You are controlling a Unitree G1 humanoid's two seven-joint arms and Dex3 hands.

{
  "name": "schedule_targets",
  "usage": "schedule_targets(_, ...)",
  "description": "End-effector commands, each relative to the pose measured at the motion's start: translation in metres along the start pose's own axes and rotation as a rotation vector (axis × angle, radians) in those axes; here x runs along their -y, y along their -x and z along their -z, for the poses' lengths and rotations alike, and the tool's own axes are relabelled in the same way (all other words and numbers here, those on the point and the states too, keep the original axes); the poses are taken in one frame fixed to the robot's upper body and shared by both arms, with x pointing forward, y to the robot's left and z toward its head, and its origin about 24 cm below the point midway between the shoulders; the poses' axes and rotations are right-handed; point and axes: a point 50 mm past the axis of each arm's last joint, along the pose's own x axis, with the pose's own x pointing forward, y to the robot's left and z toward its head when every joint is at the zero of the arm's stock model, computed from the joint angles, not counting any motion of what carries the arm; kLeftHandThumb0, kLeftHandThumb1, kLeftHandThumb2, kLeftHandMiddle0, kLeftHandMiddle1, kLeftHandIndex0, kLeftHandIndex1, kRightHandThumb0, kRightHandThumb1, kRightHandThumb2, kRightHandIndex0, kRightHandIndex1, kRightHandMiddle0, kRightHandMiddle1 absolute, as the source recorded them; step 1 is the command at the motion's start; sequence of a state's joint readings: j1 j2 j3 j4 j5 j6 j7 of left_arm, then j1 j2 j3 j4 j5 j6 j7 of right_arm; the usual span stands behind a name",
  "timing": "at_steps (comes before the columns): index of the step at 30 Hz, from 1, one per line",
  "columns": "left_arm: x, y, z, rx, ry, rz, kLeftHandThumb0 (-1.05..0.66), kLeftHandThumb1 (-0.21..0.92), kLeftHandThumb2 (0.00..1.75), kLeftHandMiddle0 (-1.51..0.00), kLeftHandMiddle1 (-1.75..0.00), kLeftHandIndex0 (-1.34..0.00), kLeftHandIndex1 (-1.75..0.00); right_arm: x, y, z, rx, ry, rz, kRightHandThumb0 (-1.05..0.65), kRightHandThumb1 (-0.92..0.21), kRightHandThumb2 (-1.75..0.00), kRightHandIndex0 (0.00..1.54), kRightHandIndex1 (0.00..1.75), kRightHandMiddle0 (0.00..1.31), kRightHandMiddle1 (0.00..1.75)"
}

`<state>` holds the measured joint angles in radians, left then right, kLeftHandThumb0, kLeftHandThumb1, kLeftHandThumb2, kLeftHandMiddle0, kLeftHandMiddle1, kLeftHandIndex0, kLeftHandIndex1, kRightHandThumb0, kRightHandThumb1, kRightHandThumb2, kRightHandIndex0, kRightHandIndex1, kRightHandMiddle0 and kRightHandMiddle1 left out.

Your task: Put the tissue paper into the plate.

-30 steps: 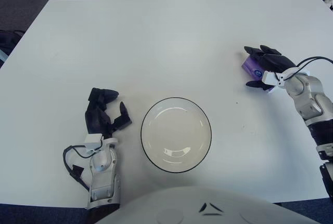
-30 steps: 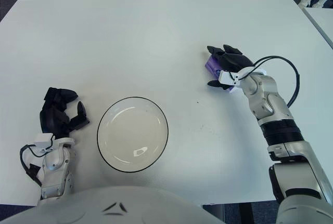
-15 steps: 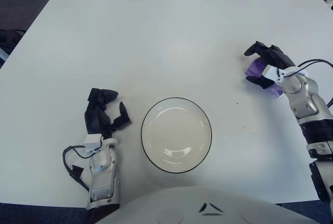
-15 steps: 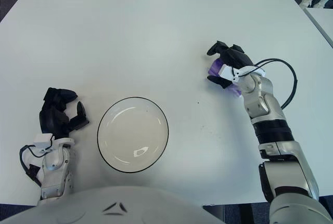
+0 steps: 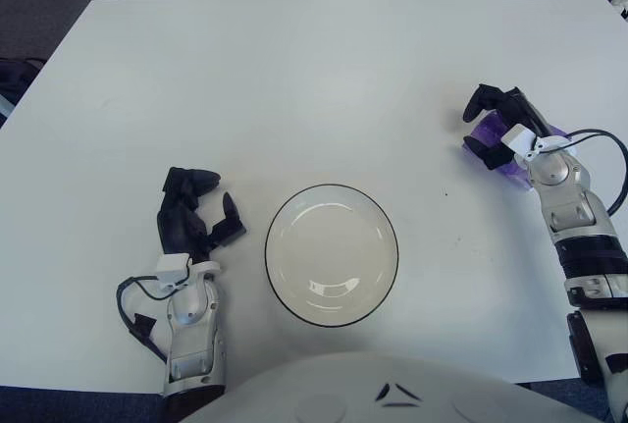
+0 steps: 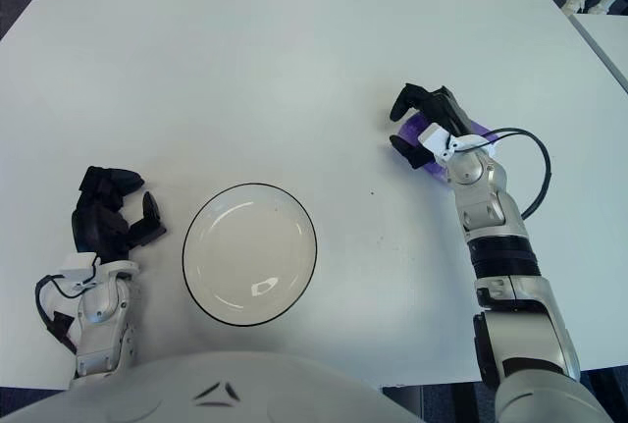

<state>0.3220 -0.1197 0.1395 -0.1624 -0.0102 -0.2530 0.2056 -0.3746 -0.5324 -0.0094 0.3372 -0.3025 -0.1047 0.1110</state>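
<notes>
- While the left hand point(image 5: 196, 215) sits idle at about 9 o'clock of the plate point(image 5: 332, 254), w/ fingers curled and nothing in them, the right hand point(image 5: 498, 125) is doing the work.
- Change vs a sec ago: the right hand was lying flatter over the purple tissue pack point(image 5: 491, 138), w/ its arm coming in from the side. Now the arm comes from nearer the robot's body and the hand sits more on top of the pack.
- Fingers now: bent down around the pack, one dark finger hooked over the far side, another at the near side. Looks like a grip closing on it, but can't say for sure it's tight.
- Tissue pack: on the white table point(image 5: 294, 79), at about 2 o'clock from the plate, well apart from it. It seems slid a bit toward 3 o'clock vs before. Not lifted, I think.
- Plate: has nothing in it, same spot as before.
- What it means: prob. the grab step isn't done yet. Still to come: lift, carry toward 8 o'clock, drop in plate.
- Risk: a soft, slick pack could slip out if the hold is weak.
</notes>
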Motion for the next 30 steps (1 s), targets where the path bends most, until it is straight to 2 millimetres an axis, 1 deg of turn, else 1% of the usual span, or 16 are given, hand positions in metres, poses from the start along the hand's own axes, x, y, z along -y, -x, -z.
schedule_targets(1,-0.004,0.005,0.008,-0.051,0.002,-0.016,-0.01,0.28,1.37,-0.64,-1.70,-0.43,-1.75,-0.028,0.014,0.018,-0.100,-0.114,-0.073,0.00,0.09,-1.74,0.95,1.64,0.69,1.75)
schedule_targets(4,-0.005,0.005,0.008,-0.048,0.009,-0.014,-0.01,0.28,1.36,-0.65,-1.69,-0.42,-1.75,-0.026,0.016,0.010,-0.076,-0.144,-0.064,0.00,0.07,-1.75,0.90,1.71,0.68,1.75)
schedule_targets(9,-0.005,0.005,0.008,-0.042,0.012,-0.011,-0.01,0.28,1.35,-0.65,-1.69,-0.42,-1.75,-0.018,0.023,-0.007,-0.010,-0.210,-0.064,0.00,0.06,-1.75,0.88,1.74,0.68,1.75)
schedule_targets(12,-0.005,0.005,0.007,-0.038,0.007,-0.007,-0.01,0.28,1.35,-0.65,-1.68,-0.42,-1.75,-0.014,0.026,-0.015,0.020,-0.255,-0.066,0.00,0.06,-1.75,0.88,1.74,0.68,1.75)
schedule_targets(16,-0.004,0.005,0.008,-0.036,-0.001,-0.003,-0.01,0.29,1.34,-0.65,-1.67,-0.42,-1.75,-0.004,0.027,-0.031,0.097,-0.333,-0.058,0.00,0.07,-1.75,0.90,1.72,0.68,1.75)
schedule_targets(17,-0.004,0.005,0.008,-0.036,-0.001,-0.003,-0.01,0.29,1.34,-0.65,-1.67,-0.42,-1.75,-0.004,0.027,-0.032,0.102,-0.338,-0.058,0.00,0.07,-1.75,0.90,1.72,0.68,1.75)
schedule_targets(23,-0.004,0.005,0.008,-0.034,0.003,-0.001,-0.01,0.29,1.34,-0.65,-1.66,-0.43,-1.75,0.012,0.026,-0.055,0.226,-0.367,-0.020,0.00,0.07,-1.75,0.91,1.70,0.68,1.75)
schedule_targets(26,-0.004,0.005,0.009,-0.037,0.005,-0.002,-0.01,0.29,1.33,-0.64,-1.66,-0.42,-1.75,0.018,0.027,-0.060,0.265,-0.370,-0.014,0.00,0.08,-1.75,0.92,1.69,0.69,1.75)
schedule_targets(30,-0.003,0.005,0.010,-0.042,0.011,-0.004,-0.01,0.30,1.33,-0.64,-1.67,-0.42,-1.75,0.022,0.029,-0.062,0.308,-0.356,0.004,0.00,0.09,-1.75,0.94,1.65,0.70,1.75)
